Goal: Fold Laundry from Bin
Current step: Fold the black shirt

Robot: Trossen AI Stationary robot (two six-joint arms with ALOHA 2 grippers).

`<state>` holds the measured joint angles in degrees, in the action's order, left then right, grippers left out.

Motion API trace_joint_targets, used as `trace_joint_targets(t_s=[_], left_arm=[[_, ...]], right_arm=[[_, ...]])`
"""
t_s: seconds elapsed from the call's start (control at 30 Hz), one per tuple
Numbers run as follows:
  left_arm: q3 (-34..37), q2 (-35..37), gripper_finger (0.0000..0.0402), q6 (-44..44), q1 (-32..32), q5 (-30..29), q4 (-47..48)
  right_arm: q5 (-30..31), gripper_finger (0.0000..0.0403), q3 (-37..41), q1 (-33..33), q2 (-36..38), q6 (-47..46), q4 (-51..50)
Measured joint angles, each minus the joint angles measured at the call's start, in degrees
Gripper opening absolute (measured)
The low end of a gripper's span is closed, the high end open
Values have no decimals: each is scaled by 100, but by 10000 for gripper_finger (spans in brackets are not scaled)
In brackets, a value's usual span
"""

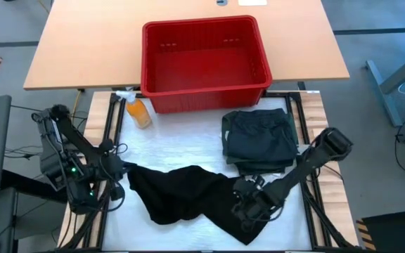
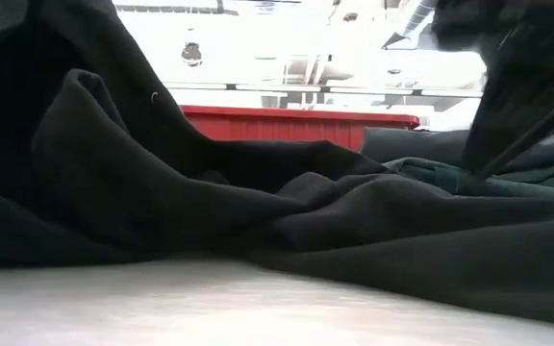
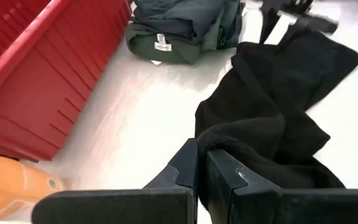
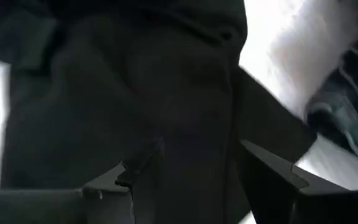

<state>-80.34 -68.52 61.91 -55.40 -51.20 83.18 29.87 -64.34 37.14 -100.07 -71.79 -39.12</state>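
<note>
A long black cloth lies crumpled across the white mat near the table's front edge. My left gripper is shut on its left end, which rises off the mat. My right gripper stands open over the cloth's right end, pointing steeply down. A folded stack of dark garments, with a green piece at the bottom, rests on the mat at the right. The red bin stands behind the mat with nothing showing inside it. My left gripper pinches a bunched edge of the black cloth between its two fingers, at the cloth's left end, slanting down from the table's left side. That end is raised while the rest trails slack on the mat. My right gripper: whether its fingers touch the cloth below, I cannot tell.
An orange spray bottle lies on the mat by the bin's near left corner. The wooden table top extends behind and beside the bin. Bare white mat lies between the bin, the folded stack and the black cloth.
</note>
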Motion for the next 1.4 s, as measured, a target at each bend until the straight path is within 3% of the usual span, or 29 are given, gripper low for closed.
trace_joint_targets(t_s=[0.13,0.27,0.37,0.47,0.53,0.67,0.9,1.17,1.3,1.4], left_arm=[[0,66,0,-119,0,4,-24],[-2,115,0,-122,0,35,-21],[-2,117,0,-152,0,179,-20],[-2,119,0,-166,-8,258,-15],[-2,132,0,-166,-63,233,-15],[-2,255,0,-152,-203,-33,-19],[-7,681,0,-58,-576,-1064,-93],[-8,1097,0,175,-848,-1898,-167],[-9,1183,0,150,-863,-2067,-163],[-9,1226,0,138,-863,-2199,-163]], right_arm=[[-41,225,-9,-175,-386,223,251],[-550,214,-4,-452,-698,744,633],[-858,151,-7,-583,-695,1279,1297],[-1148,42,-4,-618,-433,1607,1545],[-1286,21,-100,-618,-88,1780,1479],[-1309,20,-603,-606,695,2255,509],[-994,11,-2077,-429,1862,2727,-2090],[-608,11,-4235,-238,2304,2729,-4999],[-187,11,-4603,-335,2636,3232,-4908],[207,11,-4706,-588,2828,3007,-5076]])
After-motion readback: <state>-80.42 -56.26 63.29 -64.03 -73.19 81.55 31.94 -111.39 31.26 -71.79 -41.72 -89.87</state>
